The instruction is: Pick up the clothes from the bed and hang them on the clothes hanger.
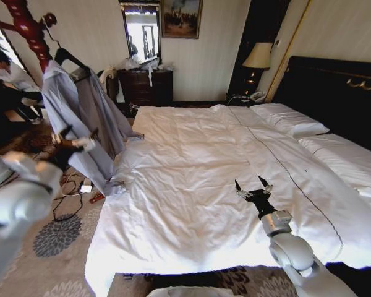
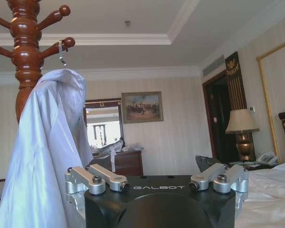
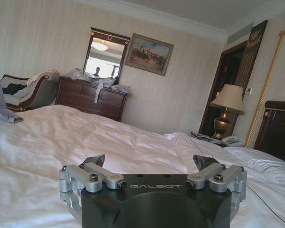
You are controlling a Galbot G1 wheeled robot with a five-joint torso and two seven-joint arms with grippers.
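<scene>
The light grey-blue clothes [image 1: 67, 102] hang on the black clothes hanger [image 1: 67, 55], whose wire hook [image 2: 61, 51] sits over a peg of the wooden coat stand. The lower hem reaches the left side of the bed [image 1: 191, 185]. My left gripper [image 1: 78, 140] is open in front of the hanging jacket [image 2: 42, 156], at about mid-height, with nothing between its fingers. My right gripper [image 1: 253, 184] hovers low over the white duvet, right of the bed's middle. It is open and holds nothing [image 3: 149, 160].
The red-brown coat stand [image 1: 31, 31] stands left of the bed. Cables [image 1: 71, 198] lie on the carpet below. A dresser [image 1: 145, 86] and a lamp [image 1: 258, 59] line the far wall. A person [image 1: 6, 80] sits at the left edge.
</scene>
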